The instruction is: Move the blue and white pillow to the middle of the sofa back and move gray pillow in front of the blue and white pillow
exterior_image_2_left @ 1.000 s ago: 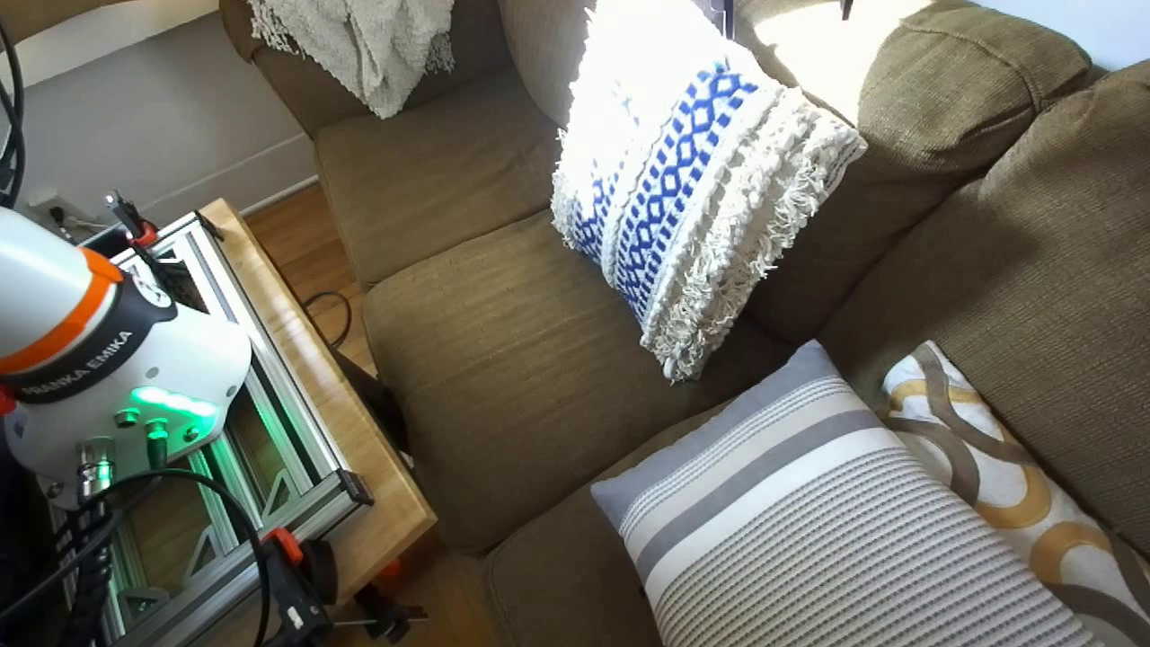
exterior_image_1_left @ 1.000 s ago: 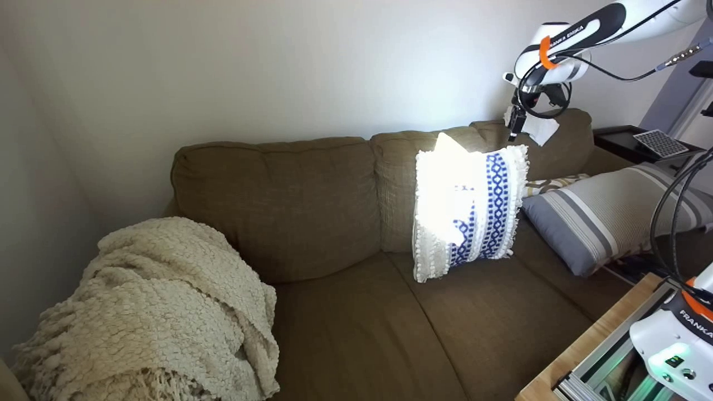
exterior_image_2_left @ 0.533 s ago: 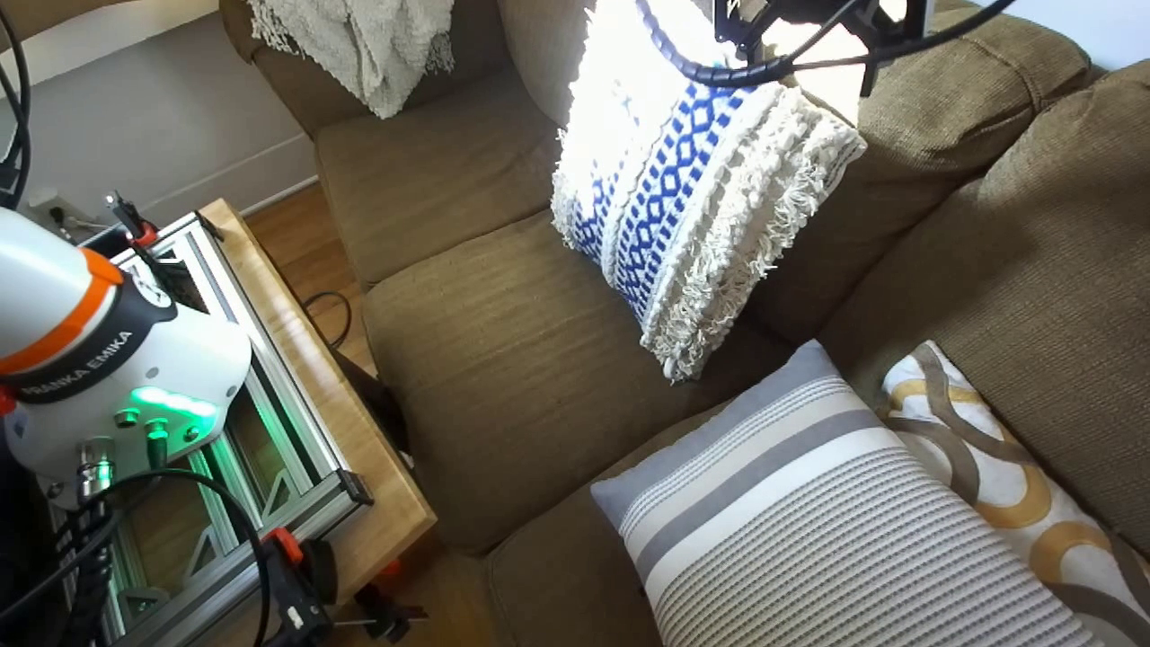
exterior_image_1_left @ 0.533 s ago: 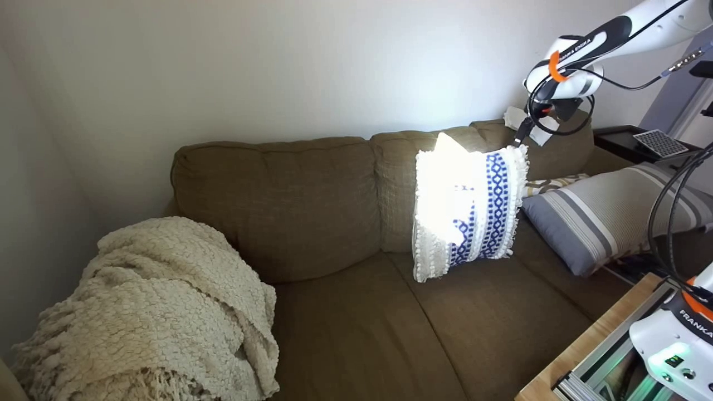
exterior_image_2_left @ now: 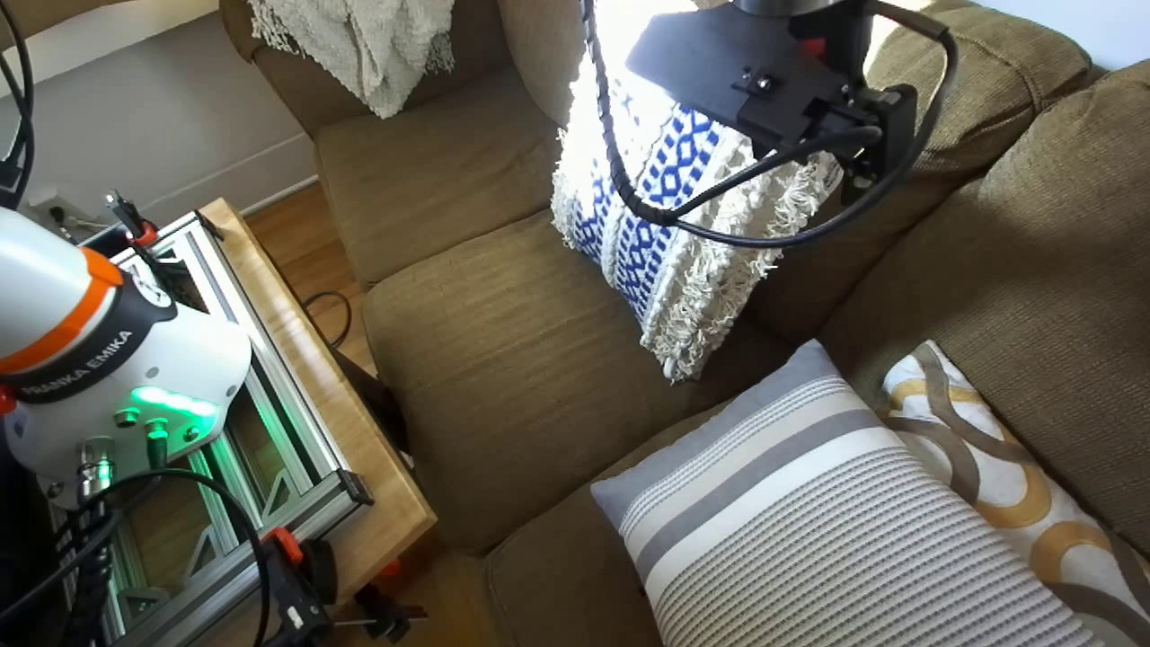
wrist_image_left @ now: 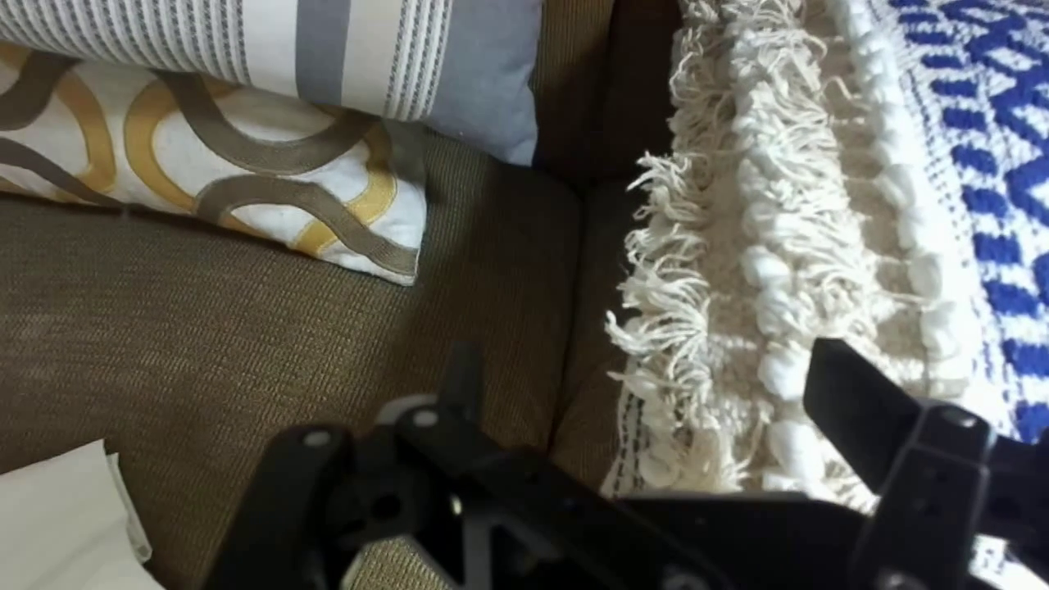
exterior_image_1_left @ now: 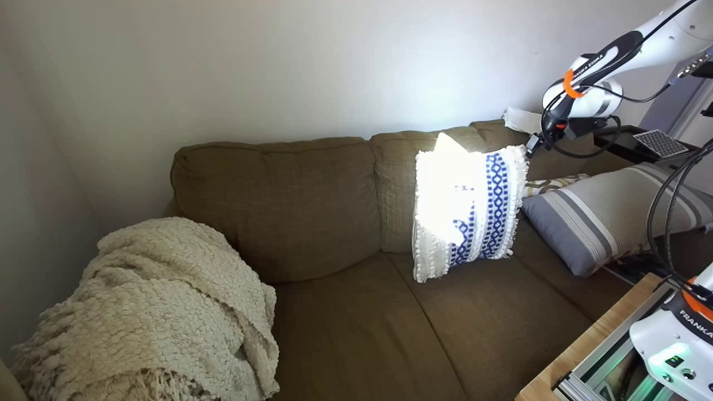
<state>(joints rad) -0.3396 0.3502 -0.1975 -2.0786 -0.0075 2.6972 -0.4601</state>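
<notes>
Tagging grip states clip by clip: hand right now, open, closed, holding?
Hand: open, holding nothing; its jaws stand apart, the fringed edge of the blue and white pillow showing between them in the wrist view.

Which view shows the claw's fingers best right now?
The wrist view: both fingers of the claw show close up, apart, part of the blue and white pillow showing between them. Both exterior views show the claw smaller, beside looped cable, its fingers hard to make out.
</notes>
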